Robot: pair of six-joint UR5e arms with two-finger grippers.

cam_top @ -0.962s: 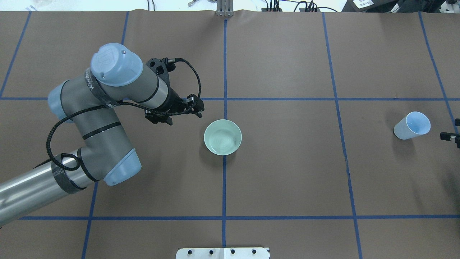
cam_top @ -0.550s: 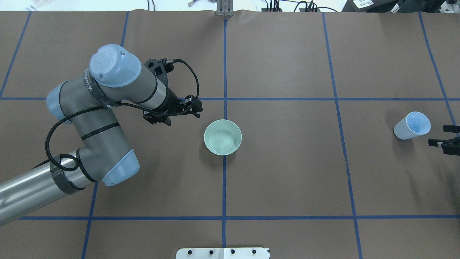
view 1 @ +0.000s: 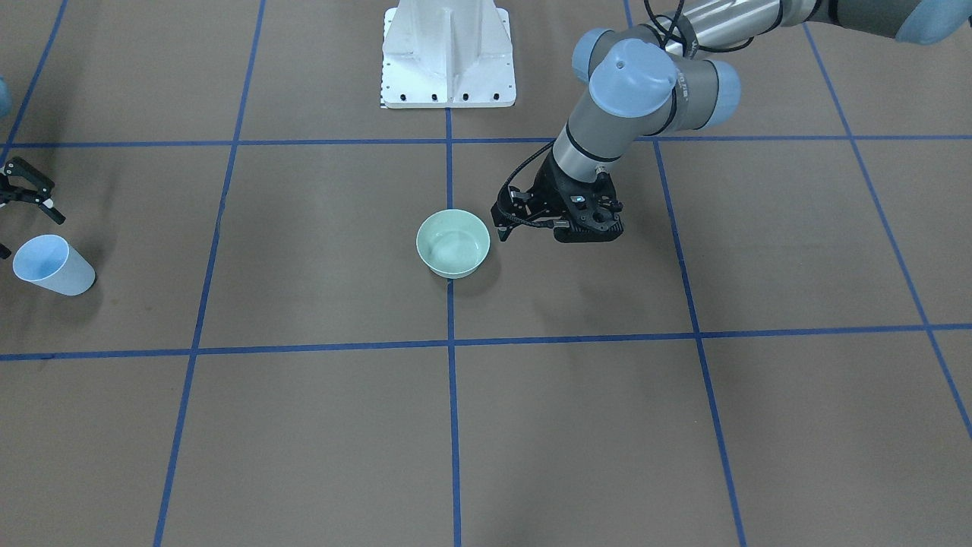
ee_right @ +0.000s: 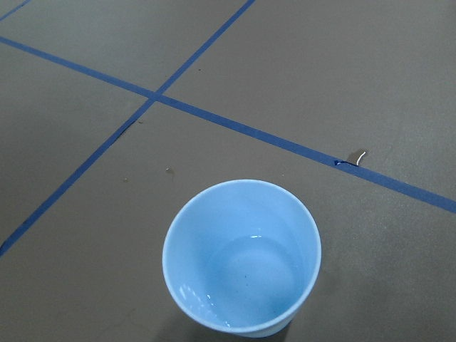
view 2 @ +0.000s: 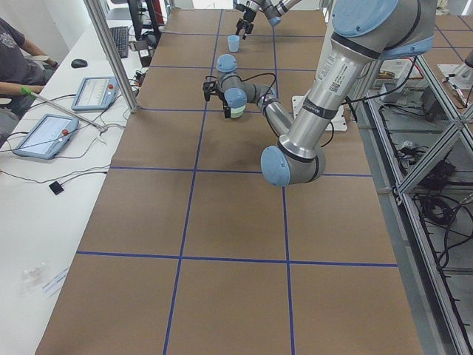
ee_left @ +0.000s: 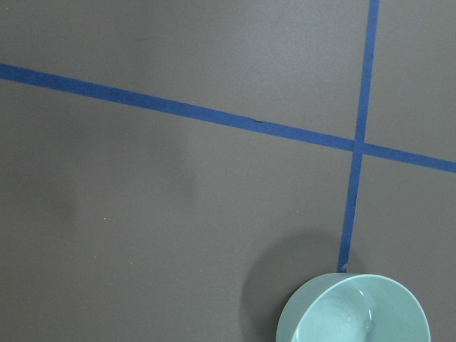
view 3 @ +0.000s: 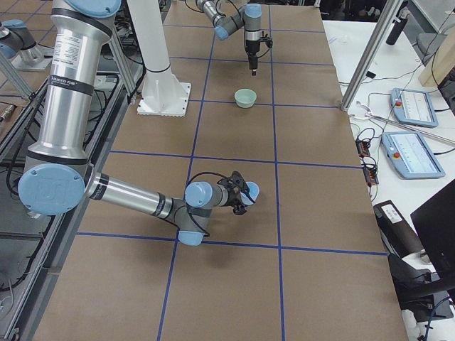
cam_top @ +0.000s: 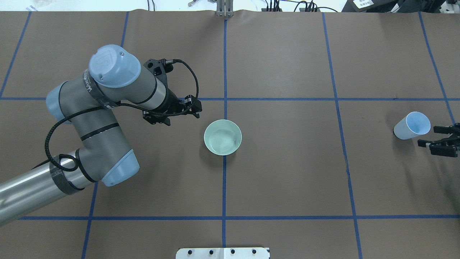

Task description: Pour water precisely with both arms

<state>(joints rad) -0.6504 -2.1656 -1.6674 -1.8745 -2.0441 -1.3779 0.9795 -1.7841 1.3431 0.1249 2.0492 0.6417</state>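
A pale blue cup (cam_top: 403, 131) stands at the table's right end. The right wrist view looks down into this cup (ee_right: 187, 239), where water (ee_right: 253, 276) shows as a clear layer at the bottom. My right gripper (cam_top: 427, 135) hovers just right of the cup, open, its fingers pointing at the cup without touching it. A pale green bowl (cam_top: 207, 132) sits at the table's centre with a pale sheen inside. My left gripper (cam_top: 197, 108) hangs a short way to the bowl's upper left, open with nothing in it. The front view shows this left gripper (view 1: 501, 226) beside the bowl (view 1: 452, 268).
Blue tape lines divide the brown table cover. The white pedestal (view 1: 448, 53) stands at the robot's side of the table. Small wet spots (ee_right: 356, 155) lie on the cover beyond the cup. A person (view 2: 13, 55) sits at a side table with tablets.
My right gripper has come in from the right edge toward the cup. The left arm has stayed put beside the bowl. Cup and bowl have not moved.
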